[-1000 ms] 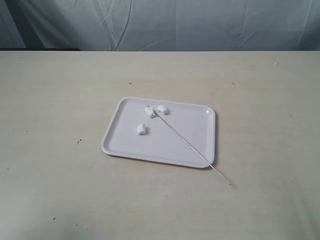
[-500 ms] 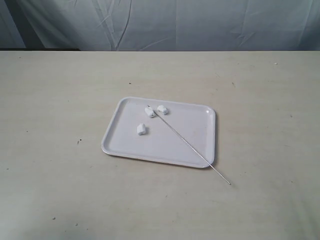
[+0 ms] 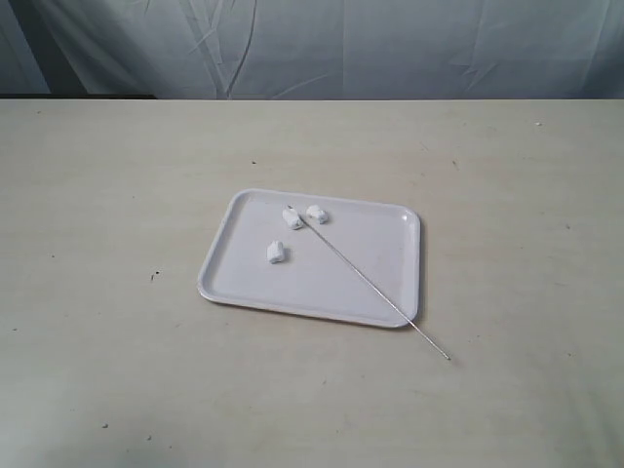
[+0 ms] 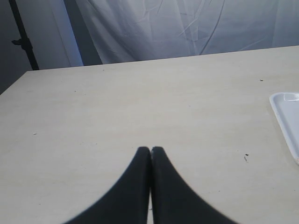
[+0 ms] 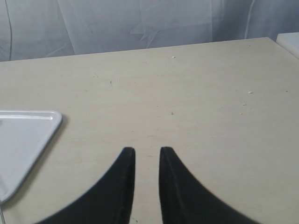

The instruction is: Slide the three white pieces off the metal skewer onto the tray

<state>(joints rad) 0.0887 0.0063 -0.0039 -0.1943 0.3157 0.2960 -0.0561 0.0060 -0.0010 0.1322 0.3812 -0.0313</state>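
Observation:
The white tray lies in the middle of the beige table. Three white pieces rest loose on it: two close together near its far edge, and one nearer the middle. The metal skewer lies diagonally across the tray; its tip sits between the far two pieces and its other end sticks out past the near right corner. Neither gripper shows in the exterior view. My left gripper is shut on nothing above bare table, a tray corner off to one side. My right gripper is slightly open and empty, beside another tray corner.
A wrinkled pale cloth hangs behind the table's far edge. A dark stand rises beyond the table corner in the left wrist view. A white object sits at the table's edge in the right wrist view.

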